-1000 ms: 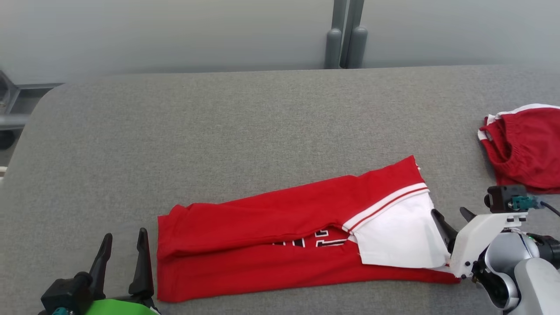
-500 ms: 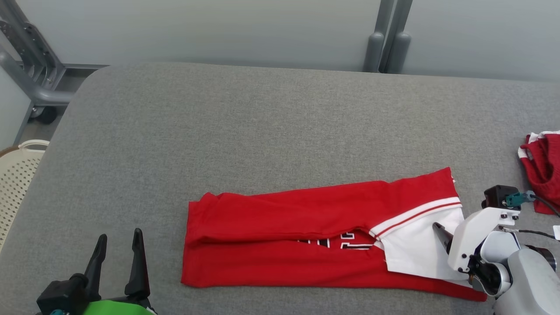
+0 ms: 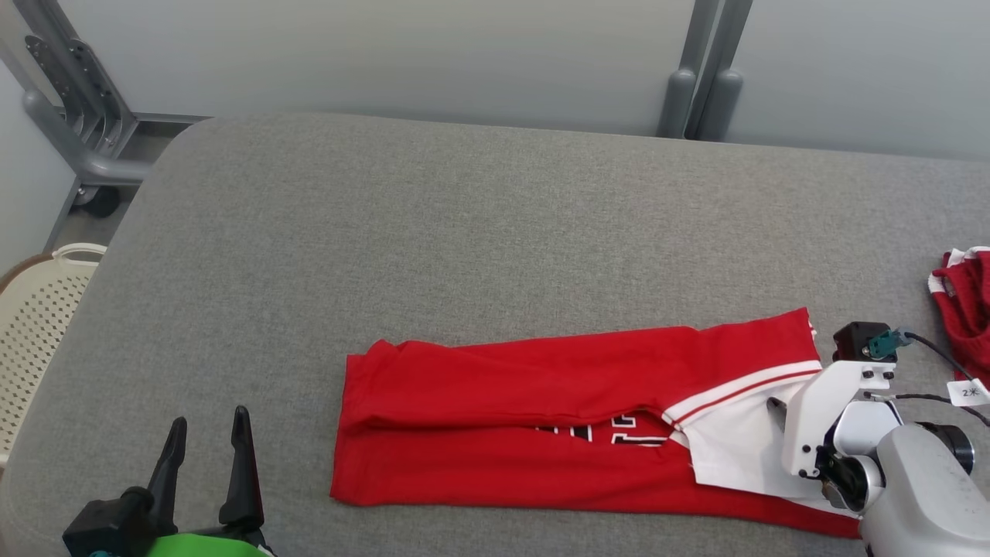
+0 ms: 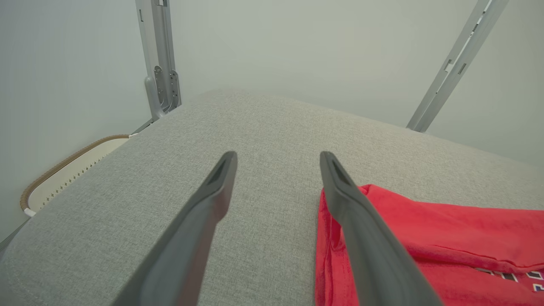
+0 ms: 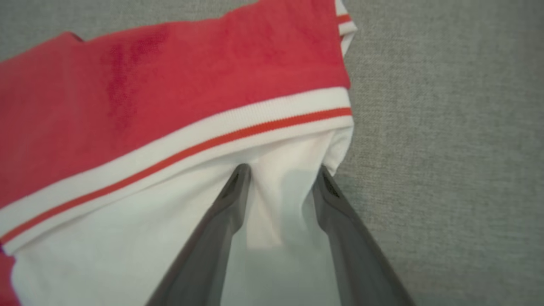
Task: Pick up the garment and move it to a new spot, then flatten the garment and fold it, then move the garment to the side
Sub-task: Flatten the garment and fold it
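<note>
Near the front edge of the desk (image 3: 464, 232) we find the garment (image 3: 526, 433), a red jersey, lying flat and already folded lengthwise into a long strip, with a white sleeve panel (image 3: 735, 456) turned over its right end. We judge the pick-up, the move and the flattening done, and the folding partly done. What looks left is a fold across the strip, then the move to the side. Our right fingers (image 5: 225, 204) stand apart astride a raised ridge of that white cloth, which bunches between them, but we see no firm pinch yet. Our left fingers (image 3: 240, 464) hang spread wide and empty just off the strip's left end. A second red garment (image 3: 967, 302) lies well apart at the desk's right edge, and a pale basket (image 3: 39, 309) stands beside its left edge.
</note>
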Controlling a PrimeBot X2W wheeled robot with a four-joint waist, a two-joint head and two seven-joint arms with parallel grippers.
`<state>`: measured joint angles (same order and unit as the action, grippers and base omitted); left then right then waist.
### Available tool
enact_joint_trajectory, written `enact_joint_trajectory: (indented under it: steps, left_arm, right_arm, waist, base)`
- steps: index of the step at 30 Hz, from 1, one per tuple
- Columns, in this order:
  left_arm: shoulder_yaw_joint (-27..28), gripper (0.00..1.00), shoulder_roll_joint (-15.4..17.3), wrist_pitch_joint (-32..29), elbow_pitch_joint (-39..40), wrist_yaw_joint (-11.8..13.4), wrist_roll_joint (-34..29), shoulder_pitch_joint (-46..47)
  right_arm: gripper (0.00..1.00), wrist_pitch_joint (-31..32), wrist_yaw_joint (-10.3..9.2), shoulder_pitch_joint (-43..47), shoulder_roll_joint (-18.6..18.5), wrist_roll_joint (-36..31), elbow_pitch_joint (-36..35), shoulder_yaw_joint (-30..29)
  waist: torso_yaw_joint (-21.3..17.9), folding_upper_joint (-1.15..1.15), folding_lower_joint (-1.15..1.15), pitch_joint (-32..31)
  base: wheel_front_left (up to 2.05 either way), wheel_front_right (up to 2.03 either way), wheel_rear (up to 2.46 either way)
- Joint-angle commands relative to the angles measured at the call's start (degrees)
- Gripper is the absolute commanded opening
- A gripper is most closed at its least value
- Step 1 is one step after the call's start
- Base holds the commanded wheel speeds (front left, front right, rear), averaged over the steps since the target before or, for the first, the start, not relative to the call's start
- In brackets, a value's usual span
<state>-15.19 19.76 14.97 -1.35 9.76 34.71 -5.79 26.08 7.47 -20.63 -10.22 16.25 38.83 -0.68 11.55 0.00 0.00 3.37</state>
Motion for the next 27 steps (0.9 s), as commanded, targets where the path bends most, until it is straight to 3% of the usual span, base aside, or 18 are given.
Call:
enact_joint_trajectory:
  steps: [1,15,27]
  left_arm:
    - [0.2,1.0,-0.1,0.3,0.1,-0.2,-0.4,-1.0]
    - [0.6,1.0,-0.1,0.3,0.2,-0.2,-0.7,-2.3]
    - [0.4,1.0,0.1,0.2,1.0,0.2,-0.6,-3.5]
  right_arm:
    - [0.0,0.0,0.02,0.3,0.3,-1.2,1.9,0.8]
    - [0.0,-3.4,-0.05,-1.9,-2.8,0.8,1.7,-1.0]
    - [0.0,0.1,-0.04,1.5,-9.2,5.5,-12.0,-3.2]
  waist:
    - [-0.2,0.0,0.0,-0.2]
    - [-4.1,0.0,0.0,-1.7]
    - [-9.6,0.0,0.0,-2.9]
  base:
    - [0.0,0.0,0.0]
    - [0.0,0.0,0.0]
    - [0.0,0.0,0.0]
